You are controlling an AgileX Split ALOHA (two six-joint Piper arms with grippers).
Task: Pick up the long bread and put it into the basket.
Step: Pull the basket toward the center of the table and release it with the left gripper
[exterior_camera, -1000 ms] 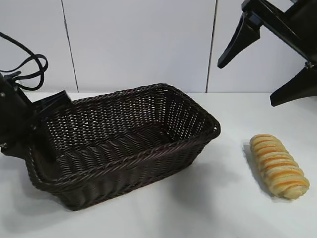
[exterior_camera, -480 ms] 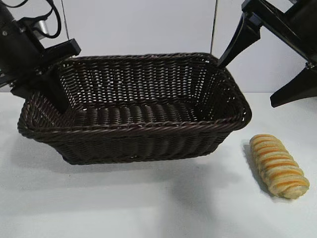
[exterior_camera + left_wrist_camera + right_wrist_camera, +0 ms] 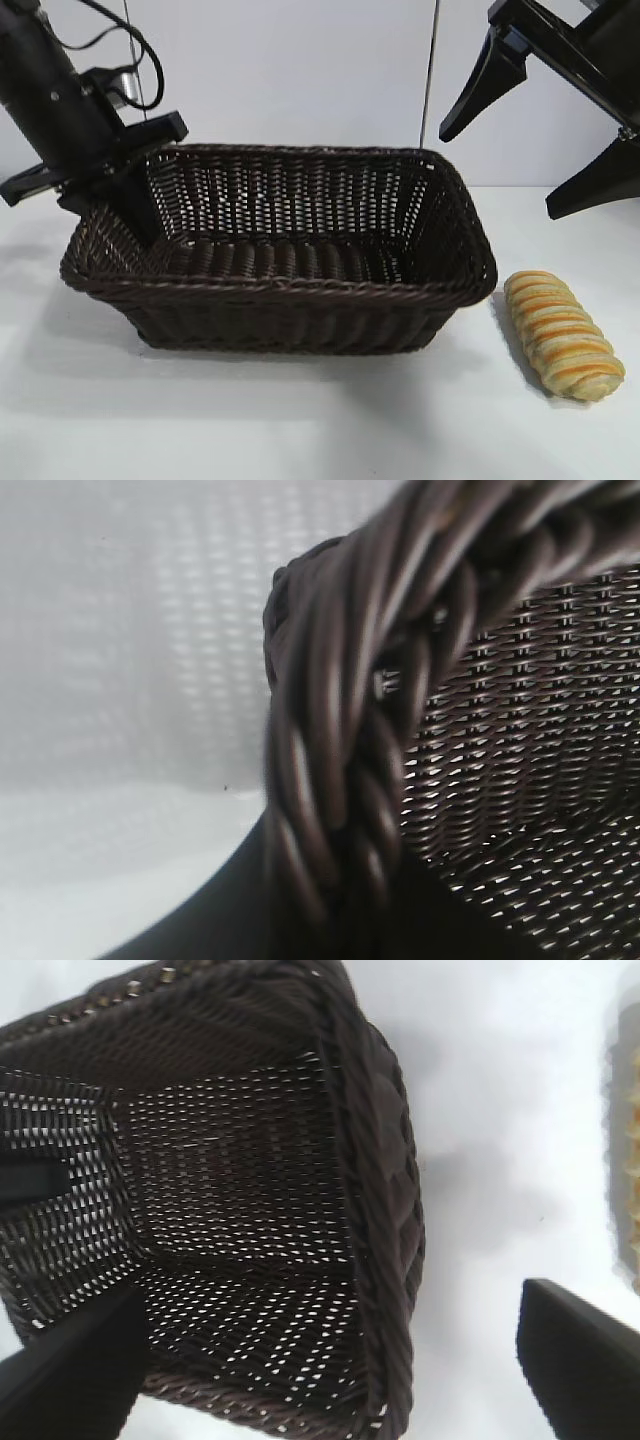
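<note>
The basket (image 3: 300, 290), dark brown wicker, is held broadside a little above the table's middle with nothing inside. My left gripper (image 3: 112, 190) is shut on the braided rim at its left end. In the left wrist view that rim (image 3: 340, 730) fills the picture and runs down between my left gripper's (image 3: 340, 920) dark jaws. The long bread (image 3: 563, 335), pale golden with orange stripes, lies on the table just right of the basket. My right gripper (image 3: 500, 170) hangs open high above the bread and the basket's right end. The right wrist view looks past my right gripper (image 3: 320, 1380) into the basket (image 3: 380, 1210), with the long bread (image 3: 630, 1160) at the picture's edge.
A white table (image 3: 320, 430) stretches in front of the basket and around the bread. A white panelled wall (image 3: 300, 70) stands behind. Cables (image 3: 120, 70) loop off the left arm.
The left gripper lifted the basket's left end and swung the basket from a slanted lie to broadside, then began lowering it. The right gripper and the bread have stayed where they were.
</note>
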